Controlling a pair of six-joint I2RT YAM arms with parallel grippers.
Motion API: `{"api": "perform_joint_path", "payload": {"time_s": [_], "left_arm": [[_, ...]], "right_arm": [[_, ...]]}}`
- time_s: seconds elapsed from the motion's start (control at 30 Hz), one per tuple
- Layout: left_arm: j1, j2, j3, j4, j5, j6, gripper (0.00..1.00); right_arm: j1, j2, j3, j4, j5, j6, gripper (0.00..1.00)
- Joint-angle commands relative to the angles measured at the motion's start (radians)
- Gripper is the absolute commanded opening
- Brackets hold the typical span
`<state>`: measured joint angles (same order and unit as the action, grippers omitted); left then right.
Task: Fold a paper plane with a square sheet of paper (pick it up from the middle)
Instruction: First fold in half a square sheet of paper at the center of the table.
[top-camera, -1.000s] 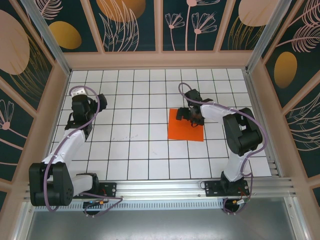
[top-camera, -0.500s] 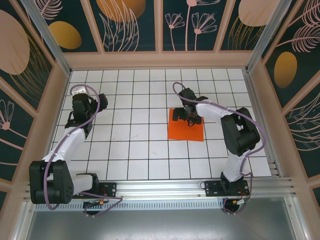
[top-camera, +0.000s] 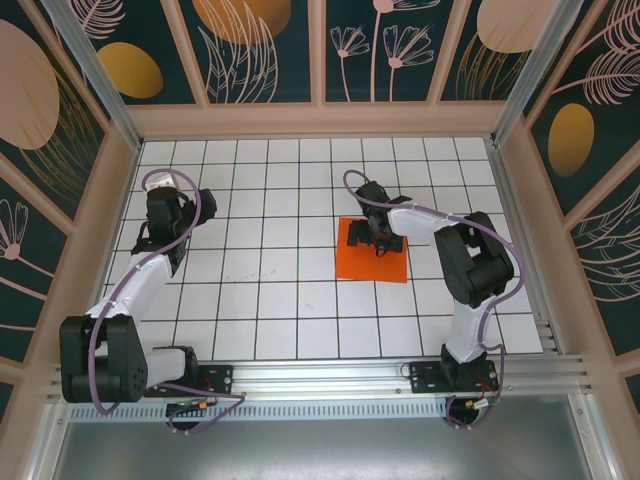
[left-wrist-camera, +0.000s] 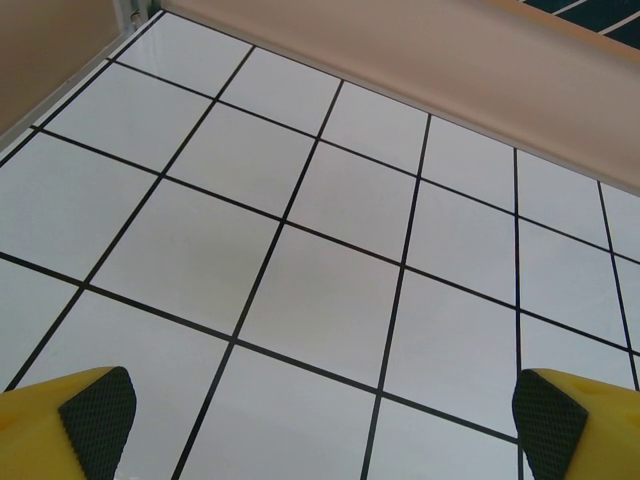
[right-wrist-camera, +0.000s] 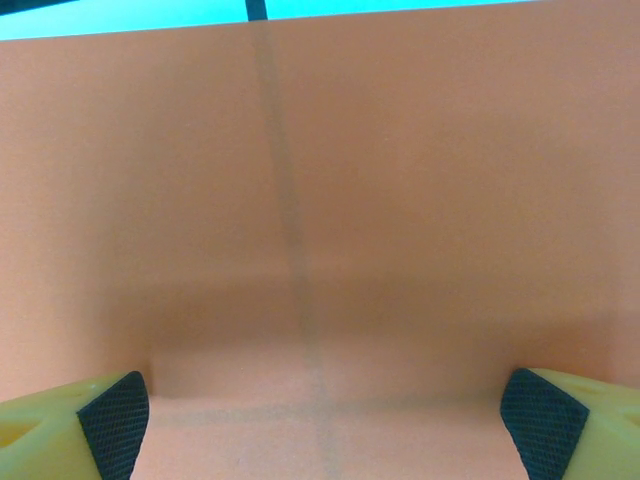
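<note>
The square sheet of paper (top-camera: 365, 266) lies flat on the white table (top-camera: 270, 300), a little to the right of the centre of the top view and about at middle height of the frame. It is bright orange and looks plain and square. The right tool (top-camera: 379, 242) is over the upper half of the sheet, and the right arm (top-camera: 478, 262) reaches to it from the right side of the frame.

In the right wrist view the orange paper covers nearly the whole frame, with a thin strip of table along the top edge. Dark grid lines (right-wrist-camera: 290, 230) of the table shine faintly through the paper. The two yellow fingers (right-wrist-camera: 40, 435) with their black pads sit in the lower left and lower right corners, far from each other, so this tool is spread wide, and between them I see the flat paper surface. Whether the tips touch the paper I cannot tell.

The left tool (left-wrist-camera: 322, 415) is in the upper left part of the top view, well apart from the sheet. In its wrist view its fingers are also in the two lower corners, spread wide, with bare white tiles (left-wrist-camera: 330, 290) between them. A beige wall (left-wrist-camera: 450, 50) crosses the top of that frame.
</note>
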<state>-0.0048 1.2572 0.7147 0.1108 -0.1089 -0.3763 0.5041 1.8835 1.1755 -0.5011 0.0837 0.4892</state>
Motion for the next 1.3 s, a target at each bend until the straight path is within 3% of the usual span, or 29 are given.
{"api": "perform_joint_path", "payload": {"time_s": [0.0, 0.93, 1.1, 1.27], "left_arm": [[0.006, 0.007, 0.030, -0.008, 0.002, -0.005, 0.99], [0.006, 0.016, 0.035, -0.023, 0.004, -0.005, 0.99], [0.008, 0.025, 0.037, -0.023, 0.044, -0.016, 0.99], [0.006, 0.052, 0.042, -0.015, 0.193, -0.069, 0.98]], "right_arm": [[0.008, 0.085, -0.053, -0.037, -0.009, 0.023, 0.93], [0.011, 0.079, -0.059, -0.005, -0.031, 0.018, 0.68], [0.018, 0.001, -0.047, 0.082, -0.199, -0.007, 0.50], [0.022, -0.105, -0.085, 0.295, -0.510, 0.022, 0.29]]}}
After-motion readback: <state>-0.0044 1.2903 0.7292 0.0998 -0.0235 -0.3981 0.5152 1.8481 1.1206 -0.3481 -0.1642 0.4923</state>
